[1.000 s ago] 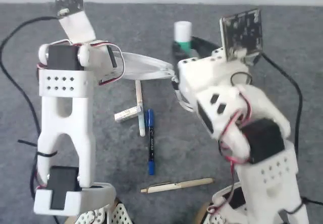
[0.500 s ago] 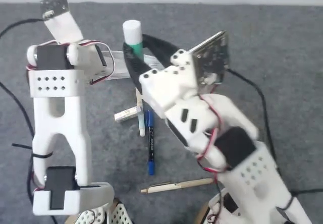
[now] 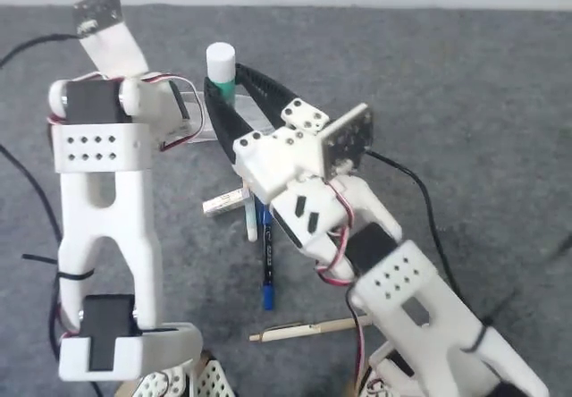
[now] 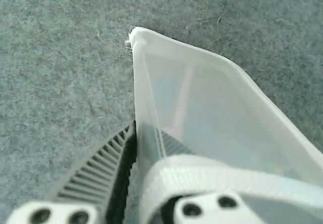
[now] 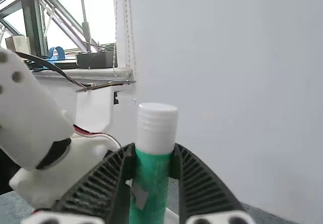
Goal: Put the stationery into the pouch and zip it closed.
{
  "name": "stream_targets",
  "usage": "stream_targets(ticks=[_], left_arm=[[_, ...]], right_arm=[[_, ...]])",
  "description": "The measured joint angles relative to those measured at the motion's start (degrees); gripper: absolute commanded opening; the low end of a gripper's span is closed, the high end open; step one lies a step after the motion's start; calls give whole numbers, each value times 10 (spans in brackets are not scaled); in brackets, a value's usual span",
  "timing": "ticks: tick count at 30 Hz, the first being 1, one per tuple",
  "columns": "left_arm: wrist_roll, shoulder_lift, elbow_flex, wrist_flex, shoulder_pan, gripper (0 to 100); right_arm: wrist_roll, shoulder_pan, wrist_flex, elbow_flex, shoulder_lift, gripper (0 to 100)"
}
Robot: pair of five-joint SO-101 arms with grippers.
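My right gripper (image 3: 223, 88) is shut on a glue stick (image 3: 220, 64) with a green body and white cap, held upright in the air above the pouch. In the right wrist view the glue stick (image 5: 154, 153) stands between the black ribbed fingers (image 5: 199, 183). My left gripper (image 4: 140, 161) is shut on one edge of the translucent white pouch (image 4: 202, 98), holding it well above the grey mat. In the high view a small strip of the pouch (image 3: 204, 130) shows beside the left gripper (image 3: 198, 122); the right arm hides the remainder.
On the grey mat (image 3: 465, 129) between the arms lie a small white eraser (image 3: 223, 203), a white pen (image 3: 249, 223), a blue marker (image 3: 265, 258) and a beige pen (image 3: 313, 328) near the front. Black cables trail at both sides.
The right arm has swung left with the glue stick, from the table's middle to above the pouch by the left gripper. The left arm shifted slightly left.
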Motion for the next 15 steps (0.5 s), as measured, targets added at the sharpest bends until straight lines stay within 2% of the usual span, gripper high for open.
stream_targets(ticks=[5,12,15], left_arm=[[0,0,0,0,0,12],[0,1,0,2,0,12],[0,1,0,2,1,12]], right_arm=[[19,11,-76,18,77,6],[119,11,-194,90,102,10],[138,11,-202,97,102,46]])
